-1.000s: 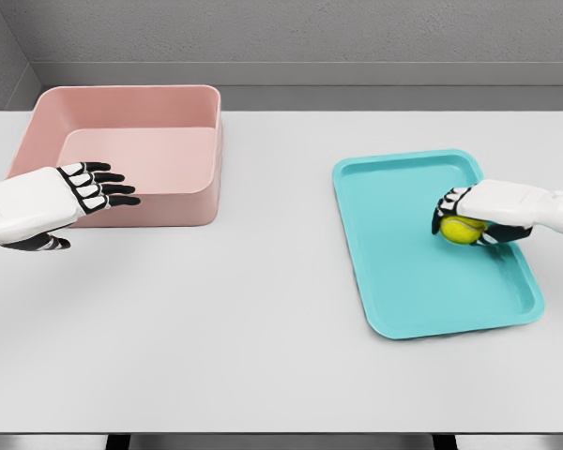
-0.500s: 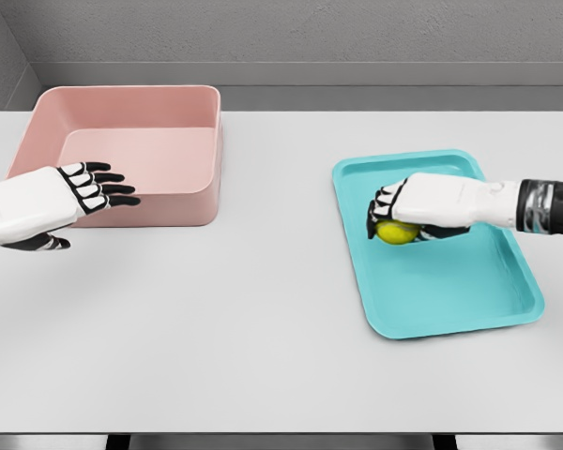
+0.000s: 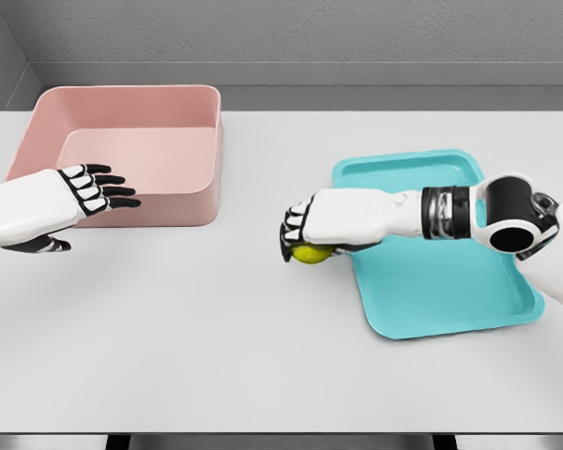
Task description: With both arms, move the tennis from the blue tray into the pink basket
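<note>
The yellow-green tennis ball [image 3: 310, 253] sits under my right hand [image 3: 305, 232], whose fingers are curled over it, just left of the blue tray [image 3: 450, 291] and above the white table. The pink basket [image 3: 131, 150] stands at the far left with nothing inside. My left hand [image 3: 98, 187] hovers in front of the basket's near wall, fingers spread and holding nothing. The right arm stretches across the tray from the right edge.
The white table [image 3: 225, 328] runs from the basket to the tray, with a wide stretch of bare surface between my two hands. A grey wall closes the back.
My right hand has carried the tennis ball leftward, from the tray's right side, over its left rim and out above the table. The left hand has stayed where it was.
</note>
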`<action>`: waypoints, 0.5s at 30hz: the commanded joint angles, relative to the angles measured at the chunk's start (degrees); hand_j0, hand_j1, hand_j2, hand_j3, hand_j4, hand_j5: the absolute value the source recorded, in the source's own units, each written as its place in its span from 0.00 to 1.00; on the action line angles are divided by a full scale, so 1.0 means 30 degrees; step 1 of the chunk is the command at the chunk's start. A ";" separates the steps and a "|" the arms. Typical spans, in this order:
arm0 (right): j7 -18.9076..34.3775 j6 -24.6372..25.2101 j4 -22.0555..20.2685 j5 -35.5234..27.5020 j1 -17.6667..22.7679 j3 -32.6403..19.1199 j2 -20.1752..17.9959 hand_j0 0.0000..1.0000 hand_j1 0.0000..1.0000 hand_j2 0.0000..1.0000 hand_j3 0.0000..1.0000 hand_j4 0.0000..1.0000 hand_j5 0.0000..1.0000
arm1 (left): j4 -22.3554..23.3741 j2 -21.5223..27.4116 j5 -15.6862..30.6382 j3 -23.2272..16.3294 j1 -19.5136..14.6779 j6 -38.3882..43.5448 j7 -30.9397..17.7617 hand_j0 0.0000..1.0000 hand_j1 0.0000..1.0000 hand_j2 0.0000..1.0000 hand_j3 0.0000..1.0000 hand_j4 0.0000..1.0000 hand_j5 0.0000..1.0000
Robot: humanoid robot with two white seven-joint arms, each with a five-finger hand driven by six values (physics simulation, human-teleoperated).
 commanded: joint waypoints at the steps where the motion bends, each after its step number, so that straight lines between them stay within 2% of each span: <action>1: 0.0142 0.0087 0.0057 0.0155 0.0000 0.0521 0.1139 0.38 0.38 0.38 0.38 0.38 0.38 | 0.0003 0.0038 0.0117 0.0009 0.0000 0.0008 0.0010 1.00 1.00 1.00 1.00 1.00 1.00; 8: 0.0142 0.0087 0.0232 0.0829 -0.0264 0.1107 0.2750 0.38 0.38 0.38 0.38 0.38 0.38 | 0.0003 0.0068 0.0117 0.0009 0.0029 0.0008 0.0010 1.00 1.00 1.00 1.00 1.00 1.00; 11: 0.0142 0.0087 0.1726 0.1298 -0.0381 0.1430 0.3981 0.38 0.38 0.38 0.38 0.38 0.38 | 0.0003 0.0097 0.0117 0.0009 0.0029 0.0008 0.0010 1.00 1.00 1.00 1.00 1.00 1.00; 15: 0.0142 0.0087 0.3601 0.1737 -0.0498 0.1517 0.4684 0.38 0.38 0.38 0.38 0.38 0.38 | 0.0003 0.0068 0.0117 0.0009 0.0059 0.0008 0.0010 1.00 1.00 1.00 1.00 1.00 1.00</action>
